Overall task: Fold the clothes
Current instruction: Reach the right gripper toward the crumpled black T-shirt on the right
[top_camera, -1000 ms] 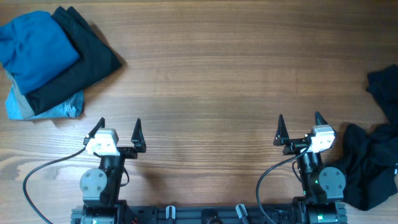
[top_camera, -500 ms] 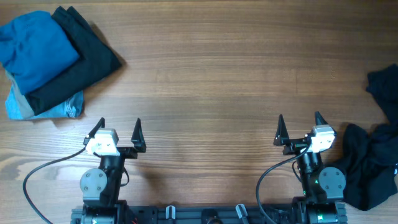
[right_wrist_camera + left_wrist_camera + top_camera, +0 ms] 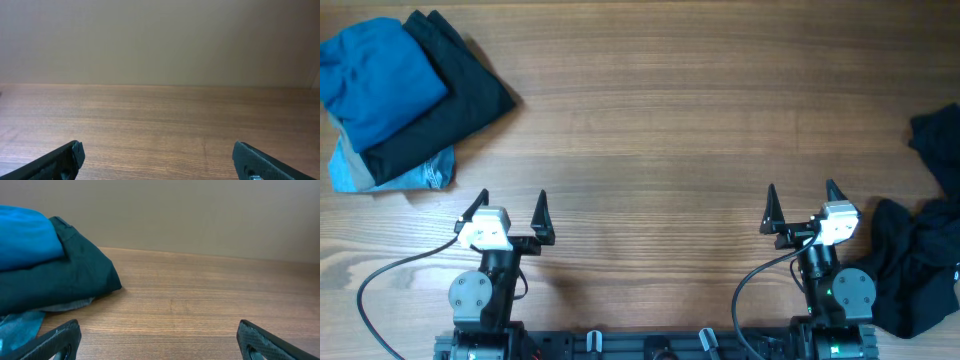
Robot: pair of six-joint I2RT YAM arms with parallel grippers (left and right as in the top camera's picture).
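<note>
A stack of folded clothes lies at the far left: a blue garment (image 3: 375,75) on a dark one (image 3: 450,100), with a light blue piece (image 3: 425,172) beneath. The stack also shows in the left wrist view (image 3: 45,265). A crumpled black garment (image 3: 915,265) lies at the right edge beside the right arm, and another dark piece (image 3: 940,145) sits above it. My left gripper (image 3: 512,205) is open and empty near the front edge. My right gripper (image 3: 802,195) is open and empty too. Both point toward the far side of the table.
The wooden table (image 3: 650,130) runs between the two clothes groups. The arm bases and cables sit along the front edge (image 3: 650,345). A plain wall (image 3: 160,40) stands behind the table's far edge.
</note>
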